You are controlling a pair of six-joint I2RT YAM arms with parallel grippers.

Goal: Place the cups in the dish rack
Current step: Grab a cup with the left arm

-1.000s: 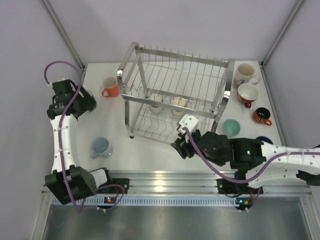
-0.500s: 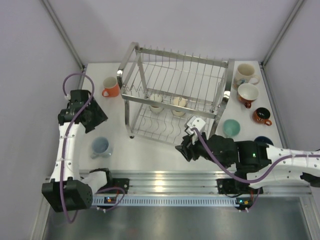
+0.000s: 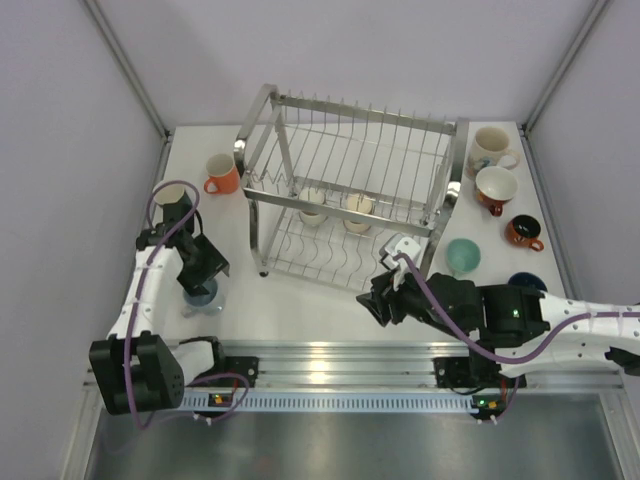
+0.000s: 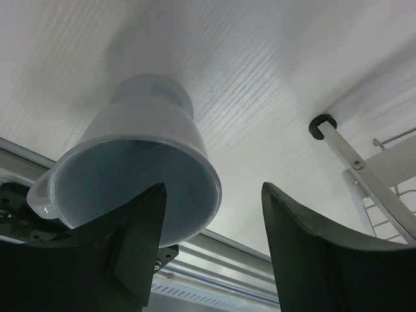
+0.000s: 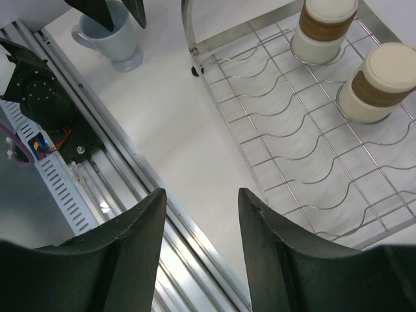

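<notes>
As your left gripper (image 4: 213,192) hung open above the blue cup (image 4: 149,123), upright near left of the rack (image 3: 390,165), one finger stood over its mouth, the other outside the rack-side wall. That gripper was nearer. Right gripper (image 5: 201,195) open, empty, at the rack's near edge.

pale blue cup (image 3: 211,300) half under left gripper (image 3: 204,281), navy cup (image 3: 527,281) mostly hidden

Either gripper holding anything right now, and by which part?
Nothing is held. The left gripper hangs open at the rim of the pale blue-grey ceramic mug, not closed on it; the right gripper is open and empty.
</notes>
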